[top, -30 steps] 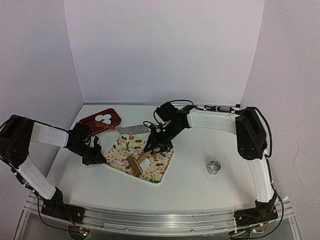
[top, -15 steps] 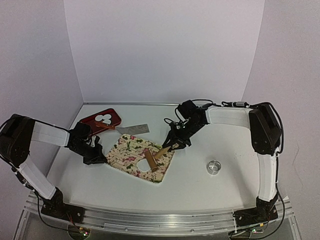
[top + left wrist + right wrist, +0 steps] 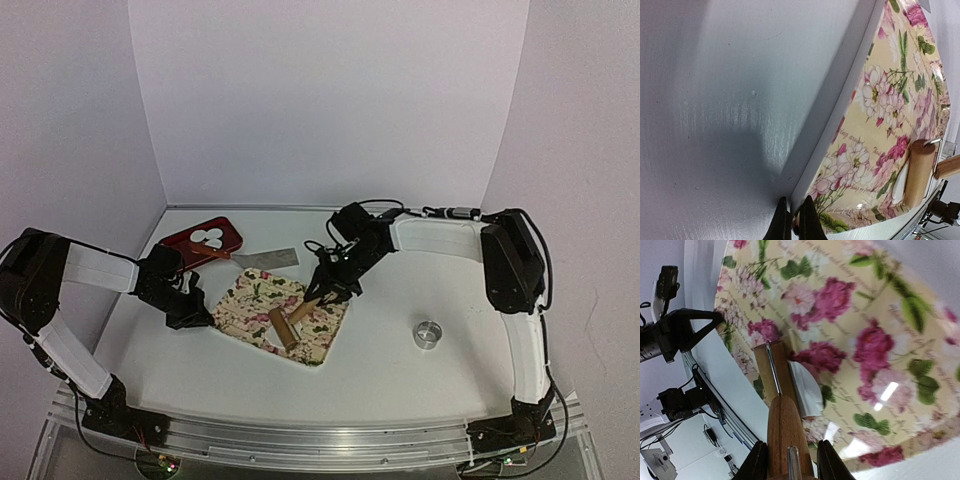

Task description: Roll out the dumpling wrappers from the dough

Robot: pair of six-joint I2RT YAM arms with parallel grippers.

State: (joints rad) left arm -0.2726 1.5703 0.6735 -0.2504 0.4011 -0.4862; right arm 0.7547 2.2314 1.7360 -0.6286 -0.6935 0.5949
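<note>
The dough (image 3: pixel 807 387) is a small flat white piece on the floral board (image 3: pixel 250 295), lying right against the roller of a wooden rolling pin (image 3: pixel 282 328). My right gripper (image 3: pixel 788 460) is shut on the pin's handle (image 3: pixel 785 430), above the board's right part. At the board's left edge my left gripper (image 3: pixel 792 227) is pinched shut on the board's rim (image 3: pixel 850 100), with the dough (image 3: pixel 897 187) far across it. Three dumpling wrappers (image 3: pixel 210 236), round white discs, lie in the red tray (image 3: pixel 185 243) at the back left.
A metal scraper (image 3: pixel 268 259) lies between the red tray and the board. A small metal ring (image 3: pixel 428 334) stands on the table to the right of the board. White walls close the table at the back and sides.
The right arm pulled the rolling pin to the right across the board, then pushed it back left over the dough. The left arm and the board have not moved.
</note>
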